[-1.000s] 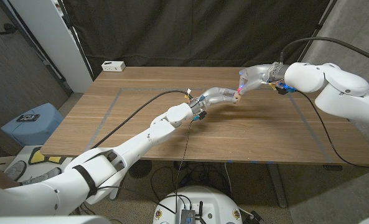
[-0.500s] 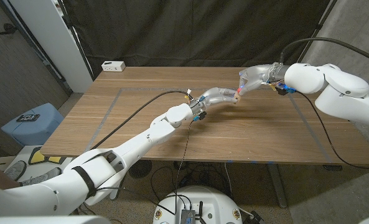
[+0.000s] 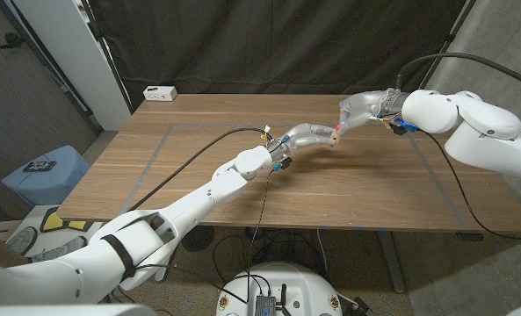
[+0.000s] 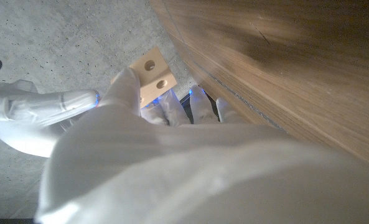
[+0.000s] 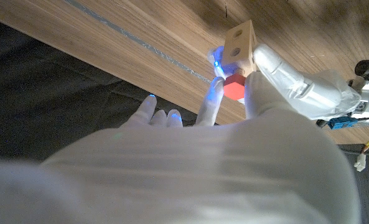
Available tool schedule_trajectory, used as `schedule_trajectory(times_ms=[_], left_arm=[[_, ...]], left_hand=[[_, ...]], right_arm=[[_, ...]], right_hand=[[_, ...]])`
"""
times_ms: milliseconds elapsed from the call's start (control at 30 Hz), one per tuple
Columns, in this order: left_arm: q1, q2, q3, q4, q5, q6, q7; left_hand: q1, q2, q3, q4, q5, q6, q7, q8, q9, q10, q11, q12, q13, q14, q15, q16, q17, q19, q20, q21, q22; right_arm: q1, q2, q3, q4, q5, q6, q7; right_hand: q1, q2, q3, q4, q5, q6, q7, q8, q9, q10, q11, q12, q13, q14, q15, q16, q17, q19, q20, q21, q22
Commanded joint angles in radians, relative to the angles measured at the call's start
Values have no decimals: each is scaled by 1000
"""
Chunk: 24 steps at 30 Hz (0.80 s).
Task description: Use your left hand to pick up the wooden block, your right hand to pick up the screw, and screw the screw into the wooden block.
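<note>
Both pickups done: the left hand (image 3: 315, 134) grips the block (image 5: 241, 42) while the right hand (image 3: 358, 109) pinches the red-headed screw (image 5: 234, 86) against it, driving apparently unfinished.

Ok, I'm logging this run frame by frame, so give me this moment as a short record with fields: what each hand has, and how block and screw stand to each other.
left hand: holds the wooden block above the table
right hand: pinches the red-headed screw
block holes: two on one face
screw vs block: red head right beside the block; whether it is in a hole cannot be told
far left table corner: white power strip
</note>
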Motion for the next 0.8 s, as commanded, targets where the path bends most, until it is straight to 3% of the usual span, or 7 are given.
schedule_trajectory(times_ms=[33,600,800], left_arm=[[3,0,1,-3,-3,5,-2],[7,1,0,-9,-3,9,3],[7,0,0,-6,-4,10,4]], left_hand=[[-3,5,10,2,5,9,2,6,5,0,0,1,1,7,-59,-2,3,9,-1,3,2],[-4,9,15,2,6,9,3,5,6,-1,1,1,1,7,-55,-3,3,12,1,4,2],[-4,10,17,2,6,8,4,5,6,-2,1,1,0,7,-55,-3,3,13,1,4,2]], right_arm=[[-14,3,-7,-10,-24,-21,-16],[-12,21,-30,-11,-72,-43,-14],[-18,29,-30,-9,-82,-50,-27]], right_hand=[[-19,2,-5,6,-5,25,3,19,10,20,-2,6,2,17,-1,12,2,15,-3,4,2],[-78,3,-28,21,-26,114,-1,69,16,81,-26,15,1,53,-18,22,5,36,-10,4,2],[-111,3,-42,28,-37,185,4,98,11,118,-48,20,0,71,-27,26,5,47,-12,4,2]])
